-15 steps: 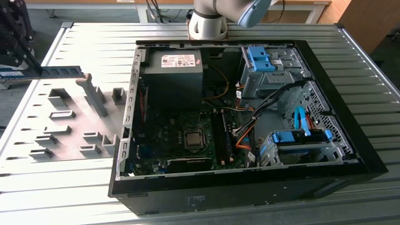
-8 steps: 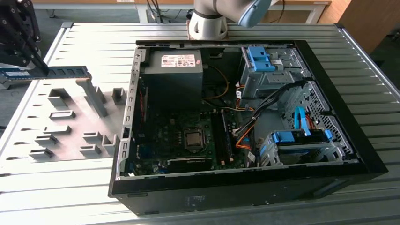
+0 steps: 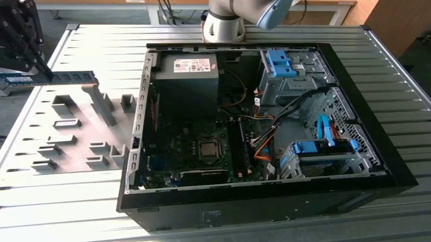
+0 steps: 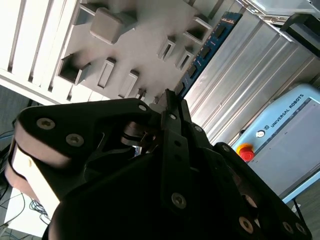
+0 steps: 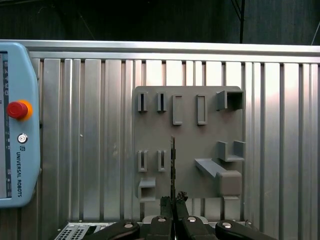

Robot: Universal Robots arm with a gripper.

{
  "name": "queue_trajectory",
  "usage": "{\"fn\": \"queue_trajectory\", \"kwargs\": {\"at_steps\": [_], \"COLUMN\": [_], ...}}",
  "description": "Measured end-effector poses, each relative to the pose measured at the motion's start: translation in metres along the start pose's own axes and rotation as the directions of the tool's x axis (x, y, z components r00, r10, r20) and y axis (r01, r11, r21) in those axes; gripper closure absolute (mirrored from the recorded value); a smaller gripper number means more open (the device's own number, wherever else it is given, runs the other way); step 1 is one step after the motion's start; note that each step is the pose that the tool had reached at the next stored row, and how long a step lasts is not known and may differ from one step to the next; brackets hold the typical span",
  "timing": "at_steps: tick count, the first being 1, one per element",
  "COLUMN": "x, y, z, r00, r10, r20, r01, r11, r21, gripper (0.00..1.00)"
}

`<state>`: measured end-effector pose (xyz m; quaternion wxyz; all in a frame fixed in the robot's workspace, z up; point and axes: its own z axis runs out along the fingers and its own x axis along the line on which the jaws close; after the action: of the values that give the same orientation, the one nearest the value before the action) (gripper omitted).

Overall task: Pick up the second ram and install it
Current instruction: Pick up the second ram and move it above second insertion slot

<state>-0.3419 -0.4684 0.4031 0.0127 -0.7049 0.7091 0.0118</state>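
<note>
In the exterior view, the black claw [image 3: 44, 74] is at about 10 o'clock, on the exterior view's left. It is clenched on the long thin green-blue ram stick with black chips [image 3: 72, 78]. The stick stands on its thin edge and lies level. Its free end points toward 3 o'clock, at the big black open computer case [image 3: 377, 166]. The stick is at the 12 o'clock edge of the flat grey plastic plate with small upright blocks [image 3: 37, 116]. It cannot be told if the stick touches the plate. The plate lies on the silver ribbed metal table [image 3: 108, 45], just beside the case at the case's 9 o'clock. In the first wrist view the claw [image 5: 173, 201] pinches the stick [image 5: 173, 160], which looks like a thin dark line over the plate [image 5: 190, 145]. In the second wrist view the stick [image 4: 212, 42] runs out from the claw [image 4: 170, 97] along the edge of the plate [image 4: 135, 35]. Inside the case, a square silver chip holder [image 3: 209, 149] sits in the middle of the dark board. Long black slots [image 3: 239, 146] are at its 3 o'clock. A dark grey metal box [image 3: 185, 85] is at its 12 o'clock. Bright blue plastic brackets [image 3: 281, 63] sit at 1 o'clock and 4 o'clock. A pale blue control box [image 5: 17, 165] with a round red button [image 5: 15, 109] rests on the table.
</note>
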Motion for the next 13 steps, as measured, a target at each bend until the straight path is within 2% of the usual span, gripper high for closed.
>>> {"fn": "queue_trajectory", "kwargs": {"at_steps": [13], "x": [0.0], "y": [-0.0111], "z": [0.0002], "r00": [1.0], "r10": [0.0], "r20": [0.0001], "r01": [0.0], "r11": [1.0], "r21": [0.0001], "gripper": [0.86]}}
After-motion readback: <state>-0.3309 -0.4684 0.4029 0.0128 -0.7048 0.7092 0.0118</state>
